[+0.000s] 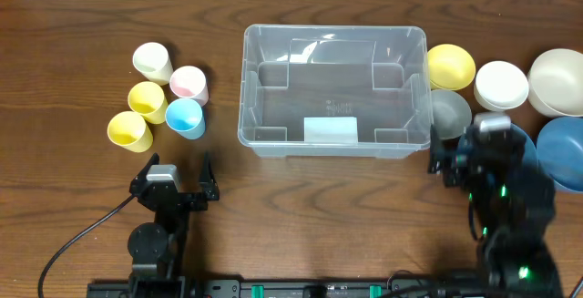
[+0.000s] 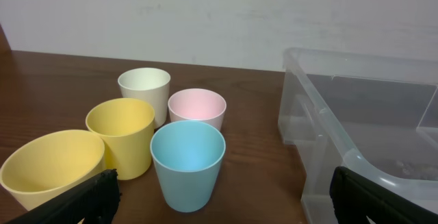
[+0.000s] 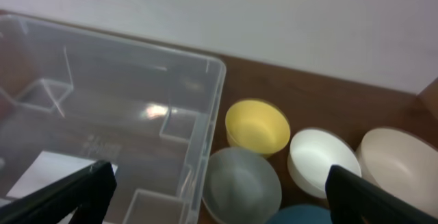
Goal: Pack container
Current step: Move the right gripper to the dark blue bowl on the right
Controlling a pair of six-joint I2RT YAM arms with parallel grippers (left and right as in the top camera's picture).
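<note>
Overhead looks straight down; both wrist cameras sit low, facing forward (close in), each sharing the container (image 1: 334, 31).

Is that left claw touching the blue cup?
Apart. The overhead view shows bare table between the open left gripper and the blue cup.

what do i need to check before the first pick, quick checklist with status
1. container has no lid on and nothing packed inside: ok
2. left gripper open, holding nothing: ok
3. right gripper open, holding nothing: ok
4. blue cup, the one nearest the left gripper, upright with its mouth up: ok
5. grey bowl upright: ok
6. gap between grey bowl and container wall: cannot tell
</note>
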